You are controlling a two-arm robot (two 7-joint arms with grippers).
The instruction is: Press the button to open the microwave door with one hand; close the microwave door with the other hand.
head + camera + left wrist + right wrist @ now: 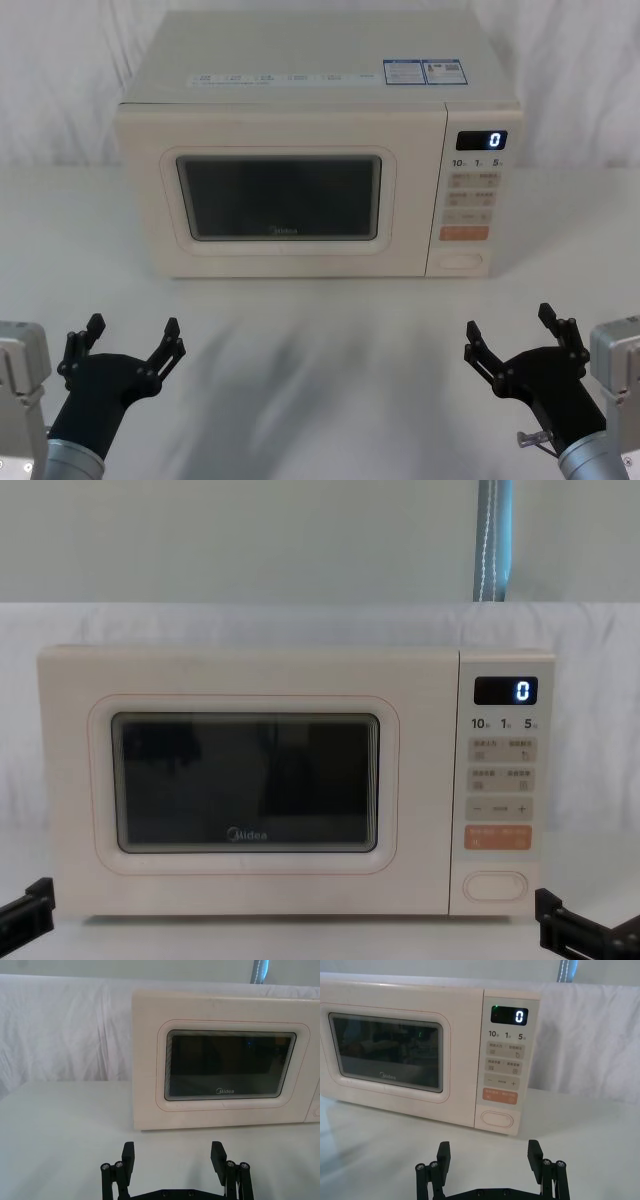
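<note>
Both black grippers hover low in front of the cream microwave, the left gripper [130, 335] before its door side and the right gripper [512, 328] before its keypad side, each with fingers spread apart and touching nothing. Its wide cream microwave door [280, 195] with a dark rounded window sits shut. At the keypad's foot, under the orange key [464, 233], lies the pill-shaped cream button [460, 262], long axis horizontal.

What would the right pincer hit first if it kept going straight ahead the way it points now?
Probably the microwave's control panel, low down near the button. The open right pincer faces it across bare table; whether it is level with the button is unclear.
</note>
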